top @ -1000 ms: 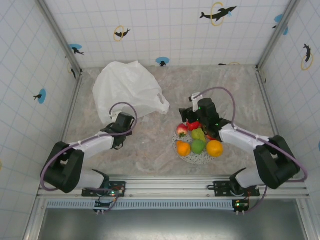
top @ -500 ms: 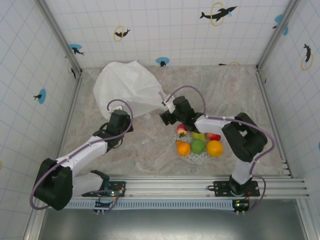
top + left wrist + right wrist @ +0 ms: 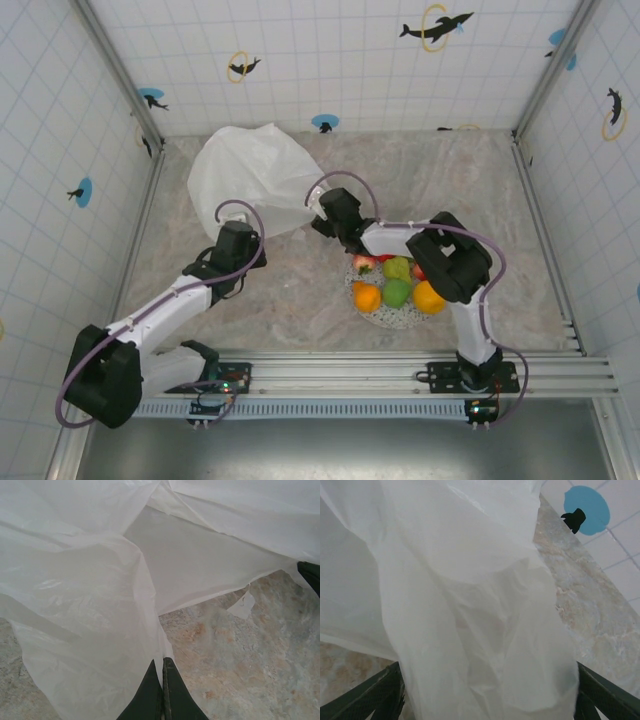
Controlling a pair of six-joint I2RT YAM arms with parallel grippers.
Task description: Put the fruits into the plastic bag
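A speckled white plate (image 3: 384,317) on the marbled worktop (image 3: 300,300) holds the fruits: an orange (image 3: 367,297), a green apple (image 3: 397,292), a yellow-orange citrus (image 3: 430,297) and a pear (image 3: 398,268), with red pieces behind them. The white plastic bag (image 3: 255,180) lies crumpled at the far left; its contents cannot be told. The left hand (image 3: 162,680), fingertips pressed together, pinches the bag's near edge. The right hand (image 3: 485,690), fingers spread, straddles a fold at the bag's right side. A second ago the right hand hung over the plate; it has swung left to the bag, and the left hand has barely moved.
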